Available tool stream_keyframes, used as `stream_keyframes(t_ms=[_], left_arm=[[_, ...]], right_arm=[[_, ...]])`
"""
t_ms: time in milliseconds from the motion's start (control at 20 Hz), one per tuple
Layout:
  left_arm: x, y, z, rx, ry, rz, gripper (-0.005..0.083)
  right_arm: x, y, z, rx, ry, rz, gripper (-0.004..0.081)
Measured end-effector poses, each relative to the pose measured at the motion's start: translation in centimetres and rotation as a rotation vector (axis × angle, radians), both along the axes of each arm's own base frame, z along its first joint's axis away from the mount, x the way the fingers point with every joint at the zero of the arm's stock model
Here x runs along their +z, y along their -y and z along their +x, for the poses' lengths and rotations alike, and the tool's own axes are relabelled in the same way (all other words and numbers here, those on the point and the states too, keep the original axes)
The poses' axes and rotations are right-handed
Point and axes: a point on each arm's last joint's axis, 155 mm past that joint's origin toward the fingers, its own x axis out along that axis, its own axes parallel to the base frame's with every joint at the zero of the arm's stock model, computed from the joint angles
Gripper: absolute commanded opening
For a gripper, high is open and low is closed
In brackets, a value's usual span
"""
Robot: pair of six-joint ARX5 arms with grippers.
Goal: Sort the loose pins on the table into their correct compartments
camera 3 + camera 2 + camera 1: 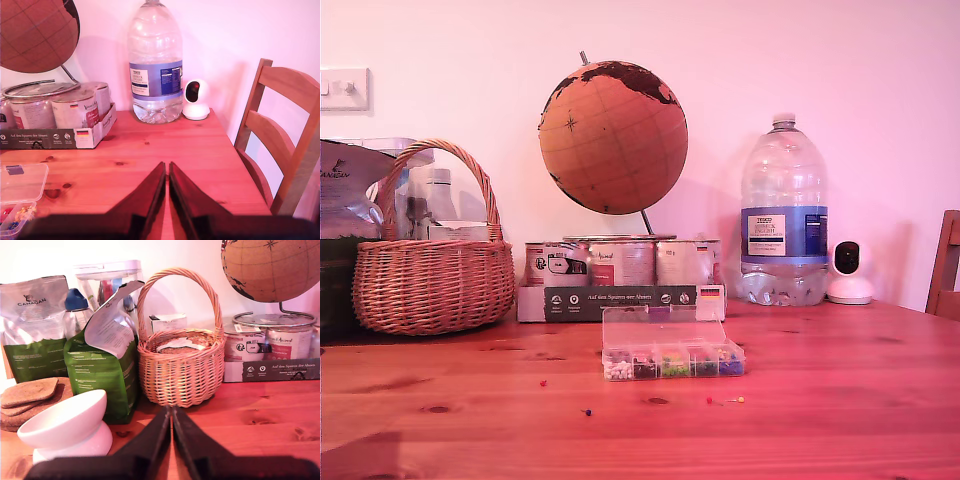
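Loose pins [724,401] lie scattered on the reddish pine table [840,400], near of the clear compartment box [672,360], lid open. Behind stand a tray of tins [620,285], a globe [613,137], a wicker basket [433,280] and a water bottle [784,215]. My first gripper [171,412] and my second gripper [167,167] are clenched, empty.

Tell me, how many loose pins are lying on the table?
4, as far as I can see: a red pin, a blue pin, another red pin and a yellow pin, all in front of the box. Others may be too small to spot.
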Motion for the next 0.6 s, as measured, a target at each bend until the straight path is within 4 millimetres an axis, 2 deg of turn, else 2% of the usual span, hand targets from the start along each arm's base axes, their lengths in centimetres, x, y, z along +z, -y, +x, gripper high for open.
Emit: stream_keyframes(t_ms=[100, 400, 600], left_arm=[[-0.9, 1.6, -0.4, -0.095, -0.068, -0.063, -0.0024], [-0.8, 2.3, -0.6, -0.135, -0.079, -0.080, -0.0024], [0.1, 2.5, -0.5, -0.149, -0.043, -0.076, -0.0024]], right_arm=[[0.4, -1.1, -0.1, 0.072, 0.013, 0.102, -0.0012], [0.4, -1.3, -0.1, 0.084, 0.012, 0.127, -0.0012], [0.5, -1.3, -0.1, 0.084, 0.013, 0.131, -0.0012]])
